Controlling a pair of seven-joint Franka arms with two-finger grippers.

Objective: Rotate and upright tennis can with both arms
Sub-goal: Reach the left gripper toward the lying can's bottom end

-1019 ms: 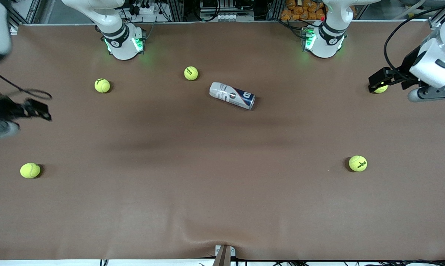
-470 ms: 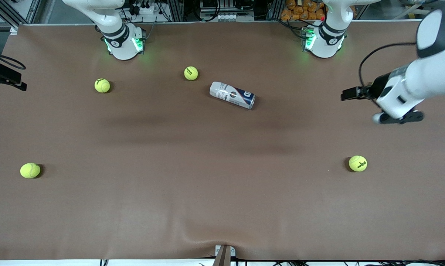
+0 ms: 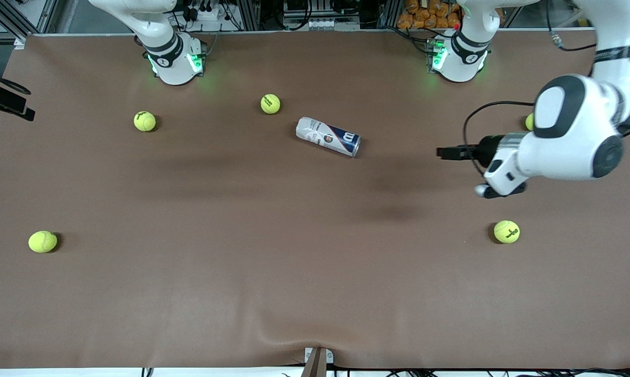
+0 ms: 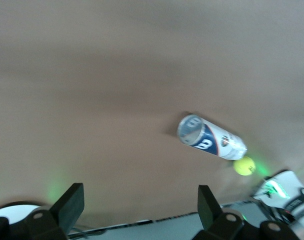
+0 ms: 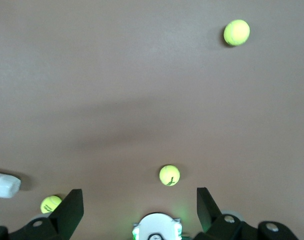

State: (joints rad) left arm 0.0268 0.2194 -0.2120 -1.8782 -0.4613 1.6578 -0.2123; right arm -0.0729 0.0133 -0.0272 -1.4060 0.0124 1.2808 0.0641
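Swinging in from the left arm's end of the counter point(image 3: 315, 272), the left arm has carried its claw point(image 3: 447, 152) well inward over the brown surface since a second ago, and it now hangs with its fingers pointing toward the tennis can point(image 3: 328, 136), while the right claw point(image 3: 6, 100) has pulled up to the very edge of the front view at the right arm's end. Nearest the front camera lie two tennis balls, one point(image 3: 43, 241) toward the right arm's end and one point(image 3: 506, 231) toward the left arm's. Farther from the camera, the can lies on its side (not upright at all), slanted between the two bases, its silver-rimmed end turned toward the left arm and its white end near another ball point(image 3: 270, 103). One more ball point(image 3: 145, 121) sits toward the right arm's base. Both claws are released, fingers spread wide with nothing between them: the left wrist view shows its fingers point(image 4: 71, 204) framing the can point(image 4: 211, 138) from well away, and the right wrist view shows its own fingers point(image 5: 70, 207) over tennis balls on the counter.
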